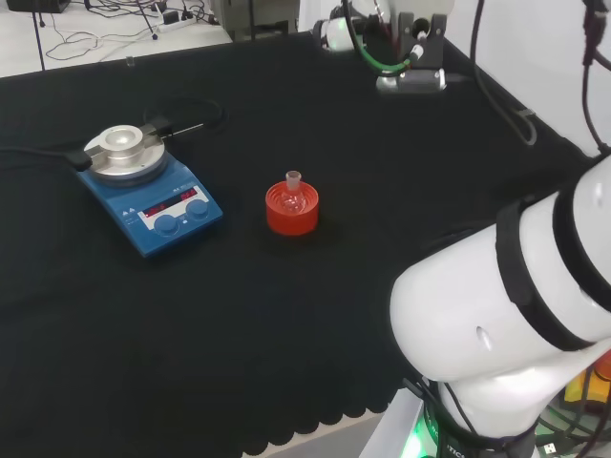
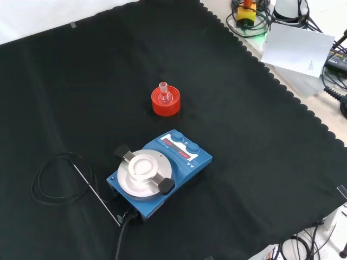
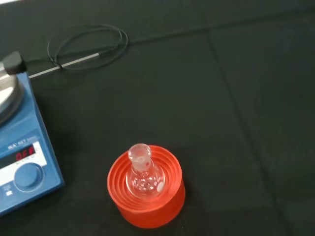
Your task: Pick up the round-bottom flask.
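in the head view a blue stirrer plate (image 1: pixel 150 189) stands at the left, then the round-bottom flask (image 1: pixel 292 194) upright in its red ribbed stand (image 1: pixel 291 212) mid-bench, bare black cloth all round it, the white arm link (image 1: pixel 516 315) well apart at the right; the robot hand's state cannot be told.

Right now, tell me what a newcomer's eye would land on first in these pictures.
The red ribbed stand stands out near the middle of the black cloth, with the small clear round-bottom flask sitting upright in it. Next comes the blue hotplate stirrer with its round metal top, nearer the camera than the stand in the front view and to its left in the head view. A thin probe on a looped black cable lies beside the stirrer.
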`<act>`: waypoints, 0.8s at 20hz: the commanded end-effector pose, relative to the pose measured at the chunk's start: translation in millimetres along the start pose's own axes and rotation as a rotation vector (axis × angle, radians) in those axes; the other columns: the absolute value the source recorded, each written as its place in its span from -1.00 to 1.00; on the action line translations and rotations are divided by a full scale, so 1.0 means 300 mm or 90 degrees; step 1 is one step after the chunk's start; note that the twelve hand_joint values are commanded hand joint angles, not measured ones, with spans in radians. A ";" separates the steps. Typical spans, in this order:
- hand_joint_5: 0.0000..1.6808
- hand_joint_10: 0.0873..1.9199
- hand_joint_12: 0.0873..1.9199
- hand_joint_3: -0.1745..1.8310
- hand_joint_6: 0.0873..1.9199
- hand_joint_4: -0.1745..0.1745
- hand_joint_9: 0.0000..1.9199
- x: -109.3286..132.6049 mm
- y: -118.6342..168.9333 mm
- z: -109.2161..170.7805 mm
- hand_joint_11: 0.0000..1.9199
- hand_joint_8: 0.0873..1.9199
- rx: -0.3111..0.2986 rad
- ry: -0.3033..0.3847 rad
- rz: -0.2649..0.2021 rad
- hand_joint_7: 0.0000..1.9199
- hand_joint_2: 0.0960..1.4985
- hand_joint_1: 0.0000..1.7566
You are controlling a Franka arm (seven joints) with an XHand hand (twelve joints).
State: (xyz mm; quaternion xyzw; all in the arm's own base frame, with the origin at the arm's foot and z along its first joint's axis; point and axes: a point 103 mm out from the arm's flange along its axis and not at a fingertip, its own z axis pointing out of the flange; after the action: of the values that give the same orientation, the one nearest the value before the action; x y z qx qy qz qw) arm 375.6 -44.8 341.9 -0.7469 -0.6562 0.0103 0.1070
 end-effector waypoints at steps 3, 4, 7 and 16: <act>-0.50 -0.43 0.29 -0.58 -1.00 0.05 -0.77 -0.024 0.104 0.231 -1.00 -0.56 -0.020 0.035 -0.018 -0.93 0.68 -0.92; -0.49 -0.43 0.29 -0.59 -1.00 0.05 -0.75 -0.024 0.101 0.261 -1.00 -0.56 -0.027 0.048 -0.023 -0.91 0.64 -0.83; -0.40 -0.40 0.35 -0.64 -1.00 0.06 -0.67 -0.010 0.091 0.342 -1.00 -0.54 -0.045 0.066 -0.039 -0.86 0.46 -0.50; -0.25 -0.43 0.41 -0.52 -0.96 -0.03 -0.53 0.054 0.110 0.541 -0.98 -0.49 -0.020 0.077 -0.062 -0.75 0.02 -0.04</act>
State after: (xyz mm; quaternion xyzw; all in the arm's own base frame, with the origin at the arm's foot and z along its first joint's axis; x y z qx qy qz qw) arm 386.4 -25.6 216.1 -0.7230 -0.6775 -0.0547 0.1233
